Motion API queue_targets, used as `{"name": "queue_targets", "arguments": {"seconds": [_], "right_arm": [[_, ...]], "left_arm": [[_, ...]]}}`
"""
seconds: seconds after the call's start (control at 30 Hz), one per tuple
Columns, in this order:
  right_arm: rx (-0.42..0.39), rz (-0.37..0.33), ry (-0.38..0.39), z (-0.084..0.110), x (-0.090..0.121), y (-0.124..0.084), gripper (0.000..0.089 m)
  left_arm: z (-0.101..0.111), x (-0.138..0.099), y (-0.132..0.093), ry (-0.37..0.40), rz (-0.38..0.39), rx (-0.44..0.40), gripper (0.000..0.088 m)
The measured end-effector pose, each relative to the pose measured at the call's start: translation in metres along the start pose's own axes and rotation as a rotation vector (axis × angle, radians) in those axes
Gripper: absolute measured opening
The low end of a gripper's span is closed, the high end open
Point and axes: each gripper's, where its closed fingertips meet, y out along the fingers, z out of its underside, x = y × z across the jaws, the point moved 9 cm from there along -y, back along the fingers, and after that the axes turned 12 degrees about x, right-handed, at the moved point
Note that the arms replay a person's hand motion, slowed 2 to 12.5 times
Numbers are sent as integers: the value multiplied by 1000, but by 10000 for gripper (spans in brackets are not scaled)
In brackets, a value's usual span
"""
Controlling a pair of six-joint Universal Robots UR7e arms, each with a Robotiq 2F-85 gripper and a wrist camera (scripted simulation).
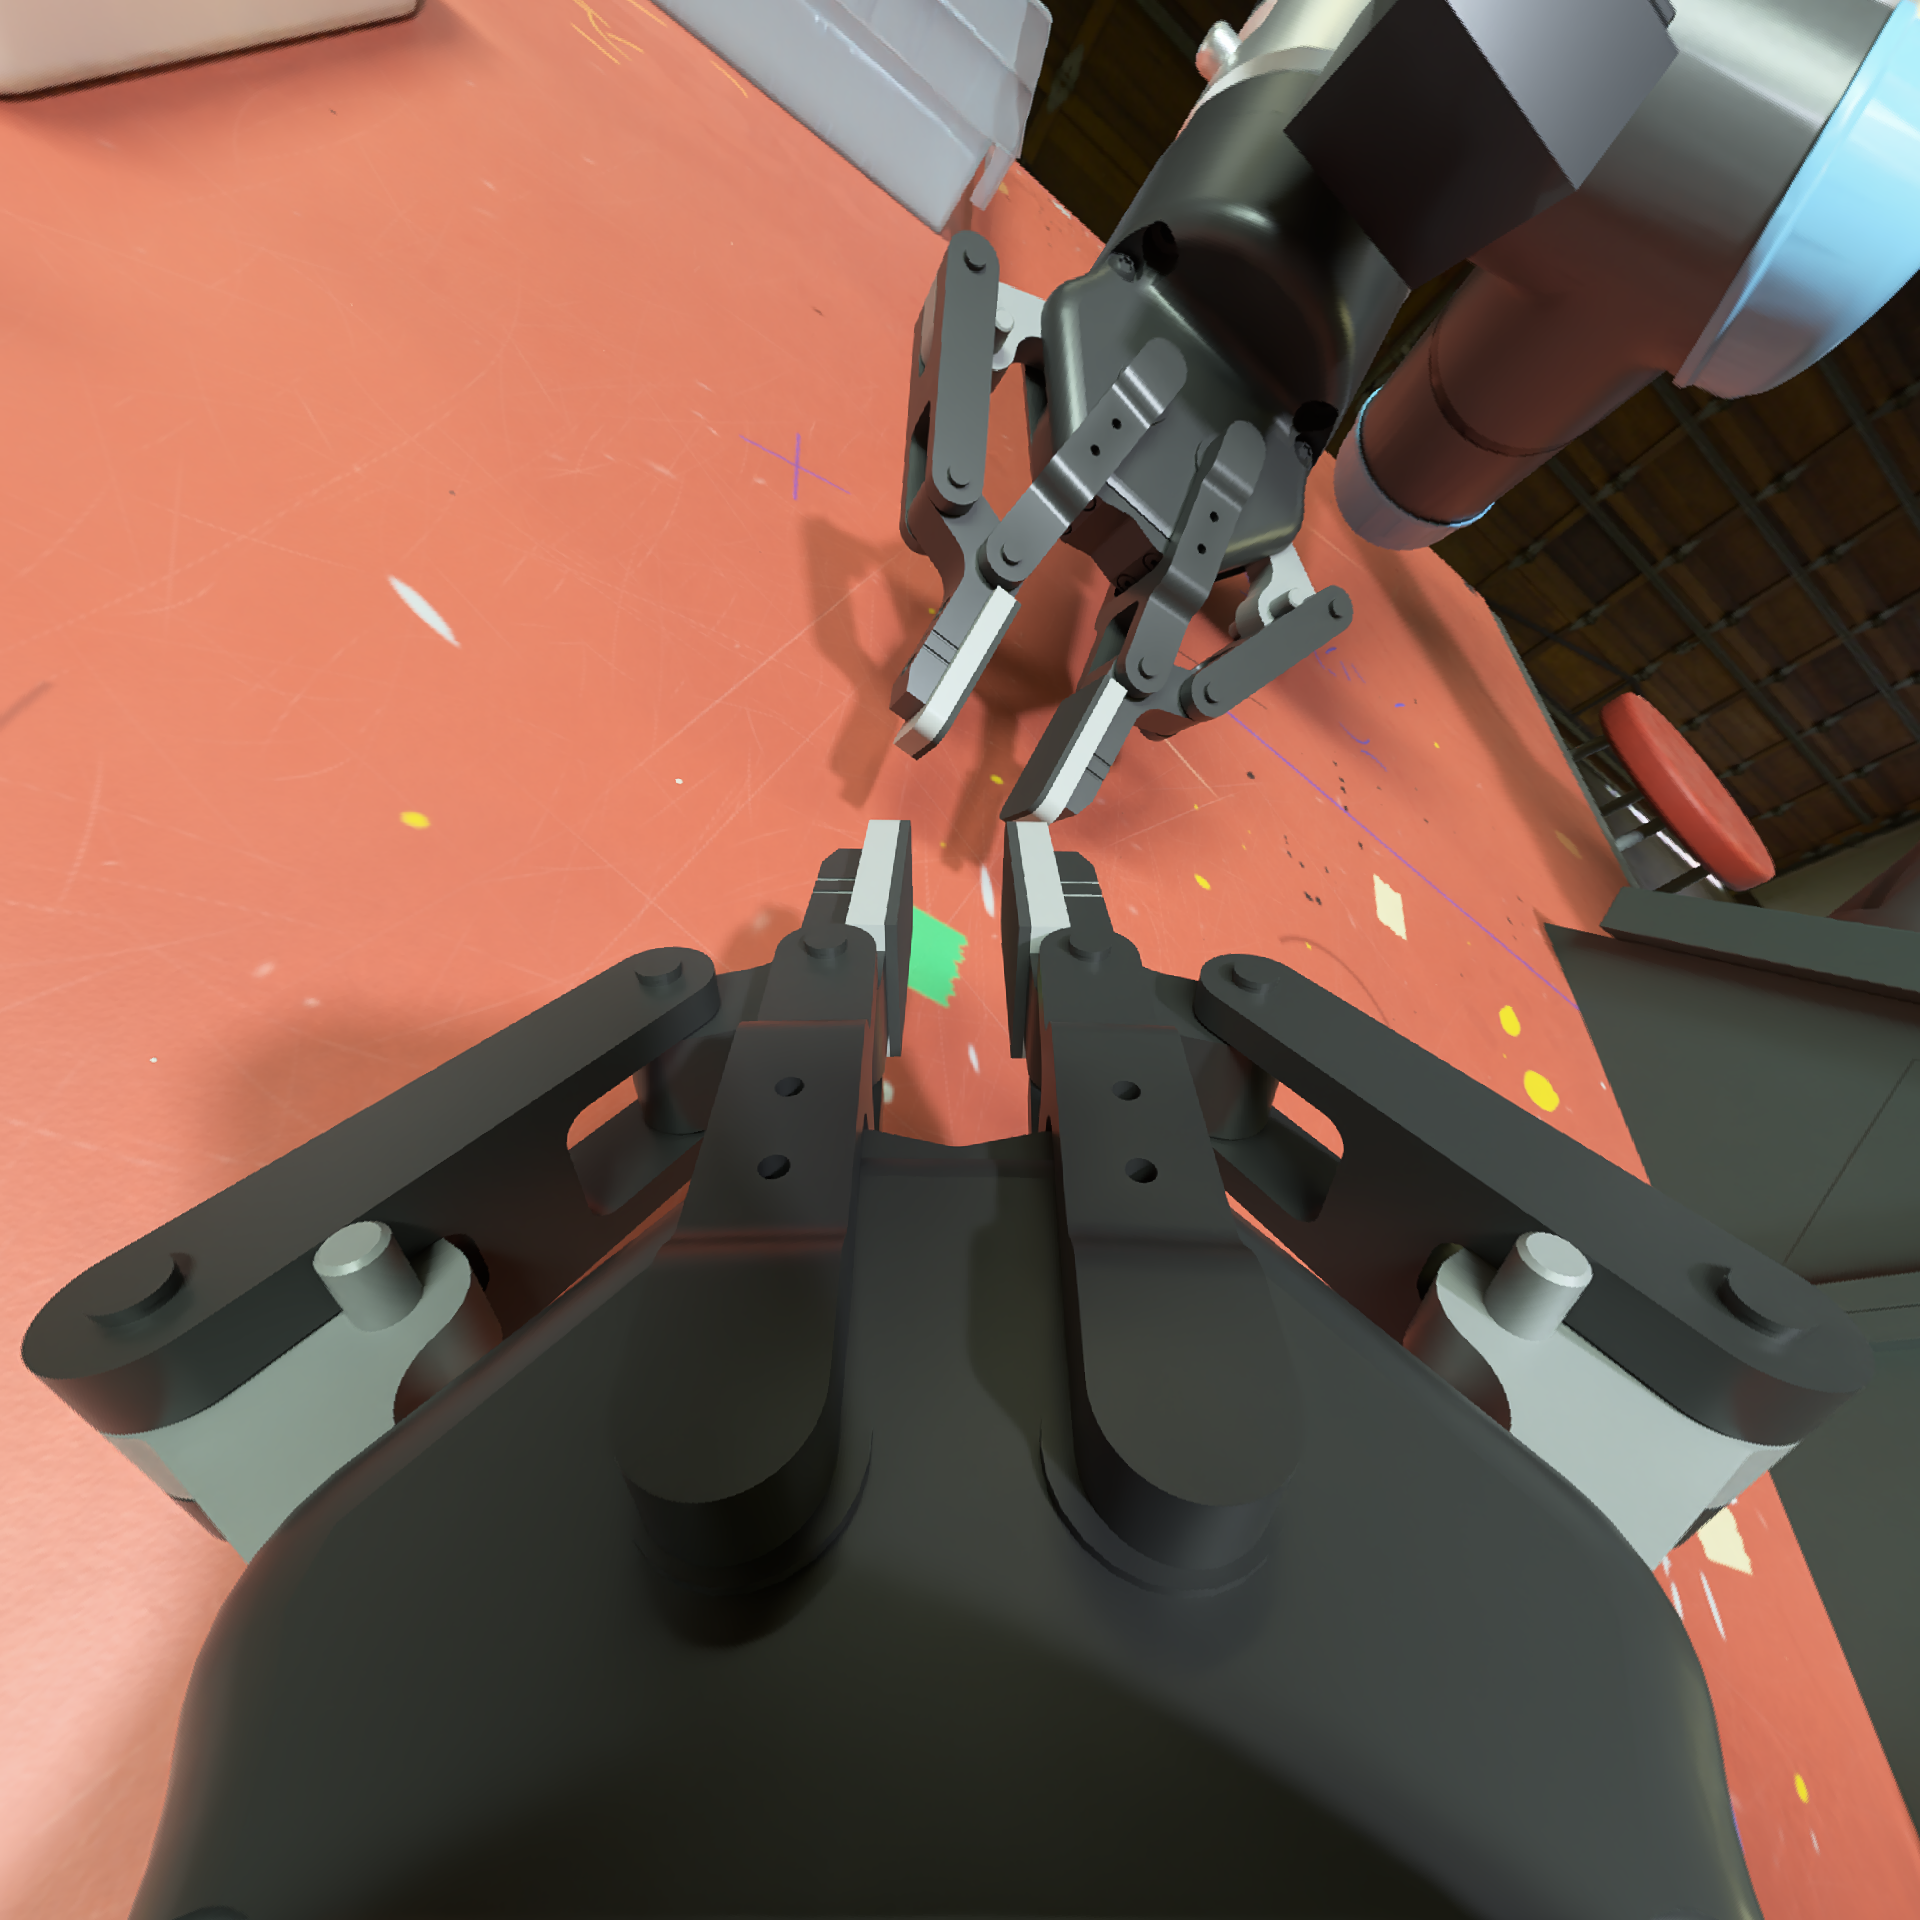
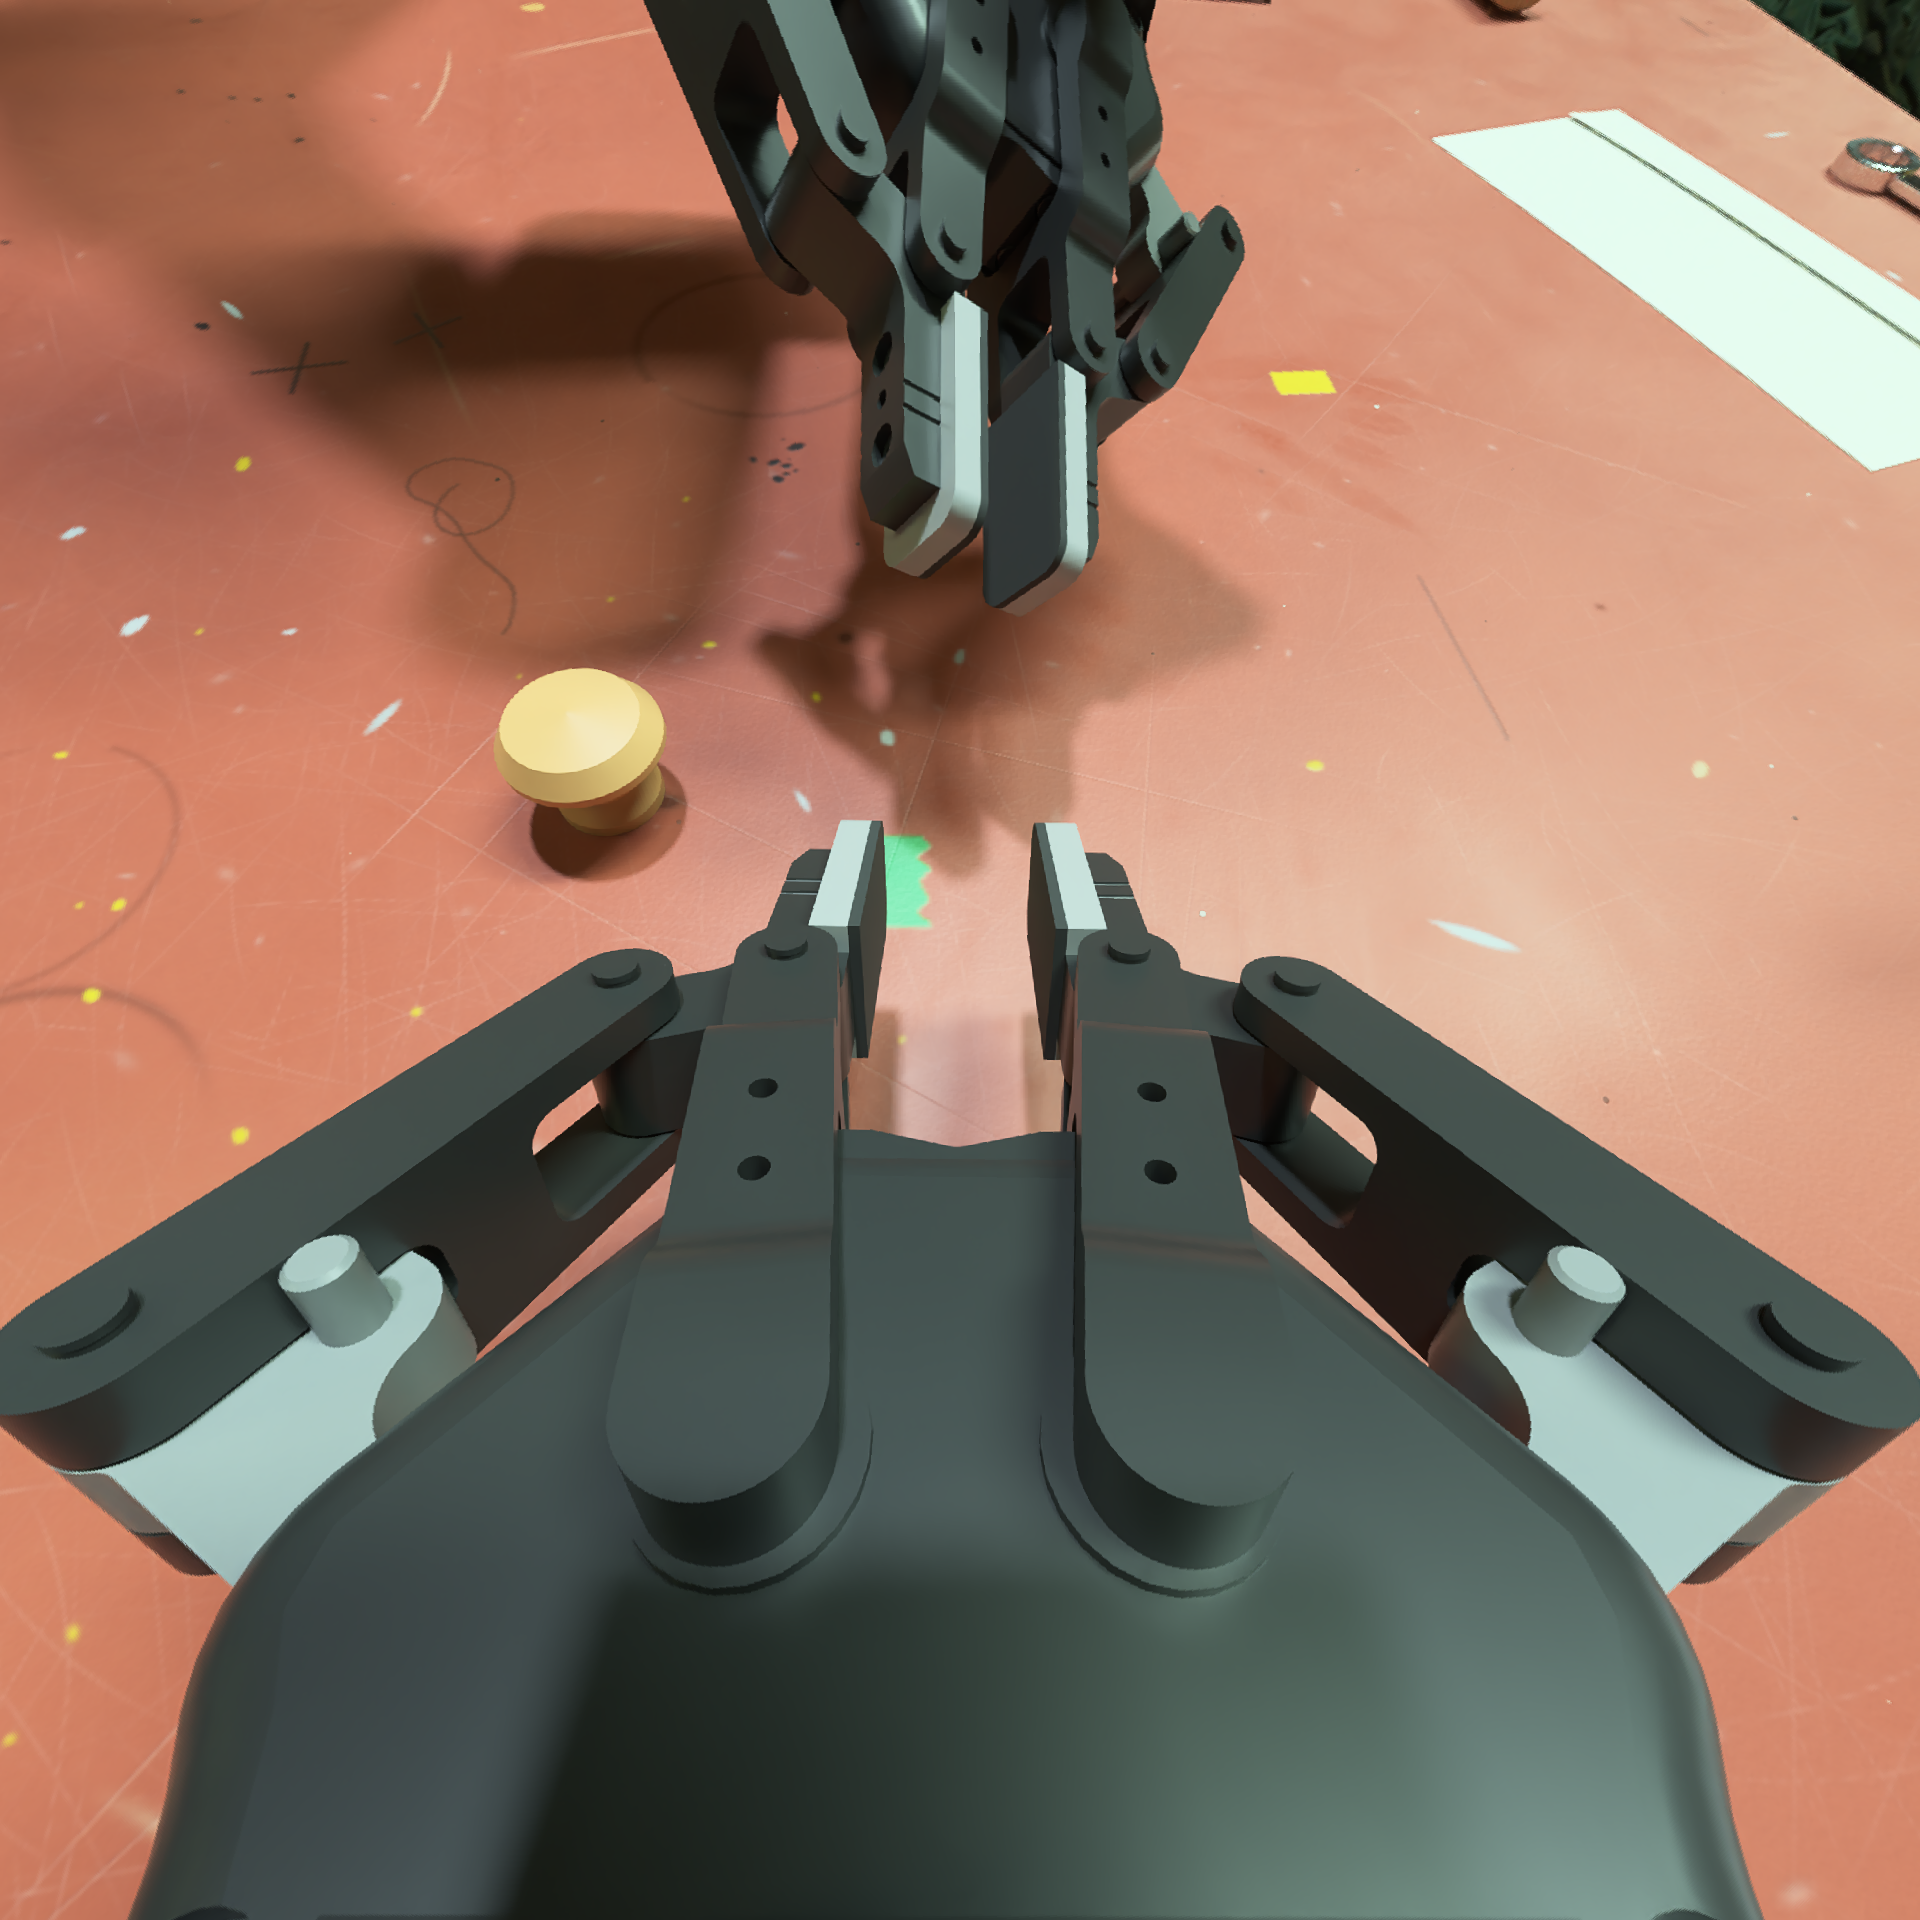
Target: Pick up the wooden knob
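The wooden knob (image 2: pixel 579 743) is pale yellow and mushroom-shaped. It stands on its stem on the salmon table (image 2: pixel 1455 831), left of and a little beyond my right gripper (image 2: pixel 956 831). That gripper is partly open and empty, low over the table. My left gripper (image 1: pixel 958 833) is also empty, its jaws narrowly apart. The two grippers face each other tip to tip: the right one shows in the left wrist view (image 1: pixel 977 774), the left one in the right wrist view (image 2: pixel 971 571). The knob does not show in the left wrist view.
A green patch (image 2: pixel 906 878) marks the table under my right gripper's fingers. A white flat strip (image 2: pixel 1704 270) and a metal tool (image 2: pixel 1881 171) lie at the far right. White boxes (image 1: pixel 862 104) stand at the table's far edge, a red stool (image 1: pixel 1683 790) beyond it.
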Motion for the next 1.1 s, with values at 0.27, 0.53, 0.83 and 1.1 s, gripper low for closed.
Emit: {"name": "queue_targets", "arguments": {"seconds": [0.27, 0.53, 0.83, 1.1], "right_arm": [[18, 12, -28, 0, 4, 2, 254], [18, 12, -37, -1, 7, 2, 266], [16, 5, -33, -2, 9, 5, 280], [-16, 11, -36, -5, 9, 2, 286]], "left_arm": [[-3, -2, -6, 44, -45, -57, 156], [-9, -4, -26, 109, -129, -217, 154], [-10, -4, -44, 122, -176, -342, 139], [-9, -1, -43, 106, -166, -328, 137]]}}
